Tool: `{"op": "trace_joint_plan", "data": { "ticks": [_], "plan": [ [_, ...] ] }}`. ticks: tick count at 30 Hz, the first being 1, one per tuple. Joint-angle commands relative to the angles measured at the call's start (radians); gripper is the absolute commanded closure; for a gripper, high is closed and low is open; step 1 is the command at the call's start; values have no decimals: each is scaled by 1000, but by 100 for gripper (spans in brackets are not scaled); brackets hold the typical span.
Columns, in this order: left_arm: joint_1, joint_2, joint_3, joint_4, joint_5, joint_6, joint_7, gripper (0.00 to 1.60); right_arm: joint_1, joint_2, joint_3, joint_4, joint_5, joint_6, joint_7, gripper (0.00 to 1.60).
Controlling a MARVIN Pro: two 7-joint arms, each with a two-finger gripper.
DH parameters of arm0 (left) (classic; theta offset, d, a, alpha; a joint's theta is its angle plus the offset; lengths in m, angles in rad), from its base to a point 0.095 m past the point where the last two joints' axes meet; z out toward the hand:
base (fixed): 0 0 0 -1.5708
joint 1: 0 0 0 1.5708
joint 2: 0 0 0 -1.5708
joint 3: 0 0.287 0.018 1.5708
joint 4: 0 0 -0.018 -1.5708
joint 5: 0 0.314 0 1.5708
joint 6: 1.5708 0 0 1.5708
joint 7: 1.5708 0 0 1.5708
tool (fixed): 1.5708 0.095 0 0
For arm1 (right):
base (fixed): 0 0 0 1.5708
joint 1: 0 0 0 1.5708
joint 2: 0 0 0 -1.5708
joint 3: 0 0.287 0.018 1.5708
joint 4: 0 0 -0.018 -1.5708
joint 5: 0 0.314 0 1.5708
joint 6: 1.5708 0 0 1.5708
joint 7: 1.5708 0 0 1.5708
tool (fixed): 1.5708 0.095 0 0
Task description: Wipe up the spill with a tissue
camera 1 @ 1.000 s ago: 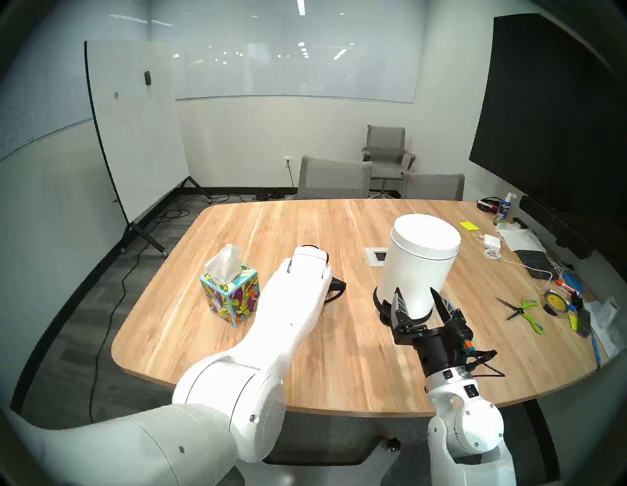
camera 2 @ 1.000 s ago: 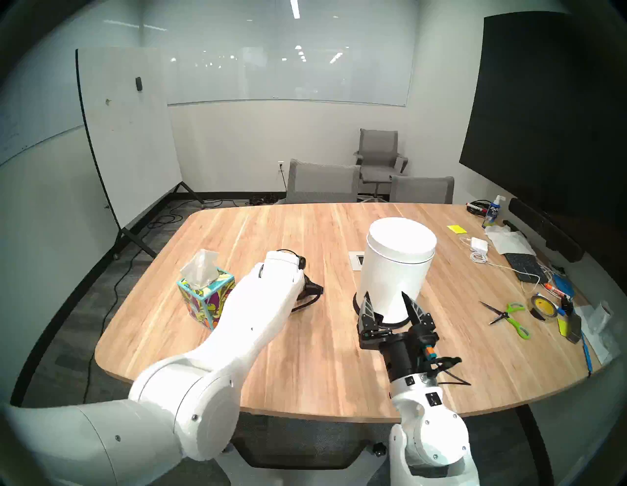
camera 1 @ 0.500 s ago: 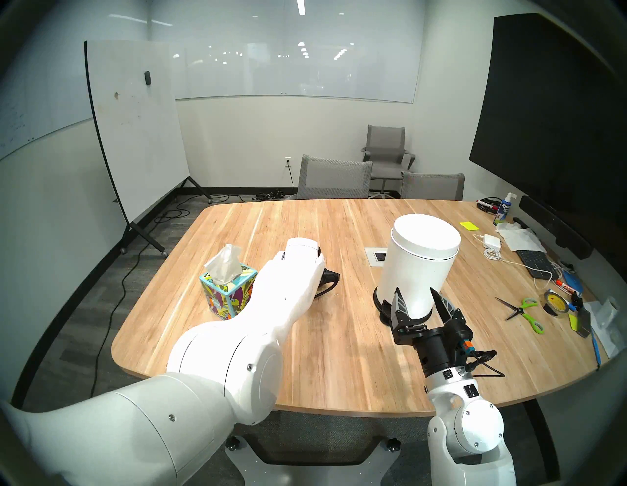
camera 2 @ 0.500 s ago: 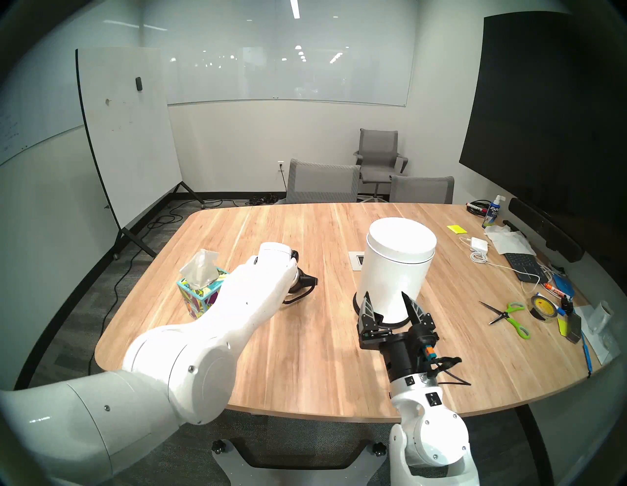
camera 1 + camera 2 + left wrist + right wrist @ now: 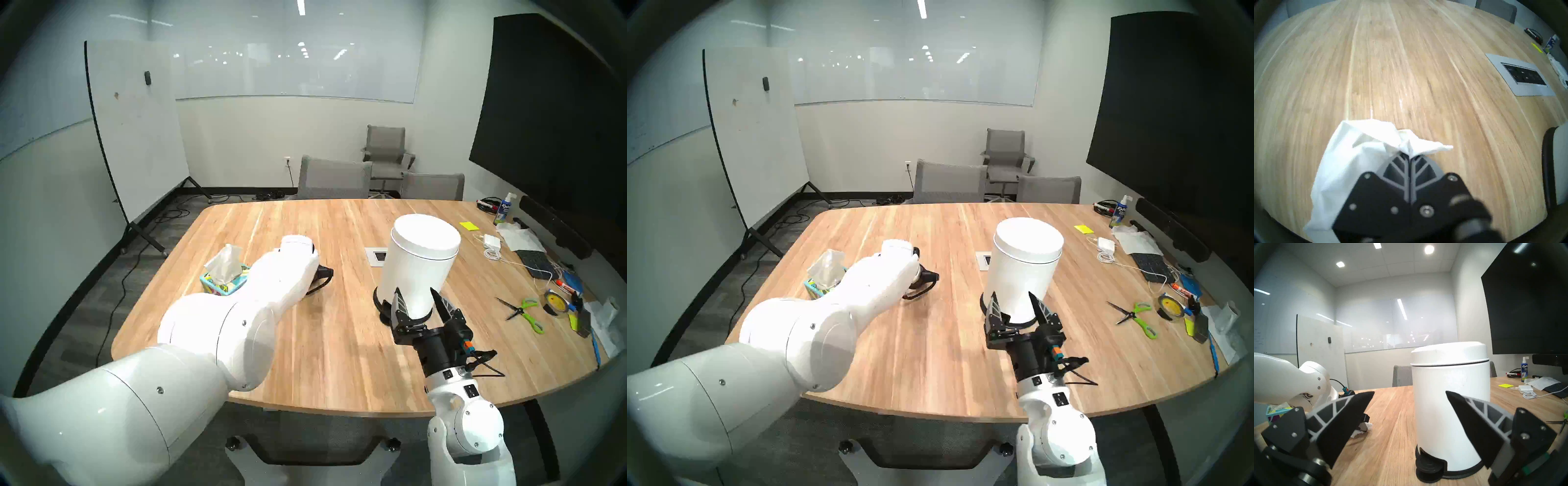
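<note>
As you scan from the left, your first landmark is the leaf-print tissue box (image 5: pixel 222 283), whose lower part is hidden behind the left arm's white elbow (image 5: pixel 217 336) in both head views. That arm also hides the left gripper (image 5: pixel 1410 155) from the head views; your left wrist view shows its fingers pressed together on the tissue (image 5: pixel 1349 157), which drapes down onto the wooden table (image 5: pixel 332 339). You cannot make out the spill in any view; the crumpled sheet covers the wood just ahead of the fingertips. Further right lies the white socket plate (image 5: pixel 1519 74), then the white pedal bin (image 5: pixel 419 261), standing upright. Nearest you, the right gripper (image 5: pixel 420 302) hangs with its fingers spread wide, holding nothing, and the bin stands right of centre in its wrist view. Scissors (image 5: pixel 524 312) and tape (image 5: pixel 554 302) clutter the far right edge.
</note>
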Motion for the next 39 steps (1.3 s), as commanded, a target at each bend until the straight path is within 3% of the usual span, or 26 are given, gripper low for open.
{"op": "trace_joint_plan", "data": {
  "ticks": [1, 6, 17, 39],
  "plan": [
    [-51, 9, 5, 56, 7, -36, 13, 160, 2, 3, 1, -24, 0, -4, 2, 0],
    [-63, -4, 6, 84, 5, -41, 21, 160, 2, 3, 1, -25, 0, -4, 2, 0],
    [-71, -60, 19, 86, 18, 19, 44, 160, 2, 2, 1, -24, 0, -4, 2, 0],
    [-84, -62, 42, 57, 55, 149, 50, 160, 5, 2, 1, -20, 0, -5, 2, 0]
  ]
}}
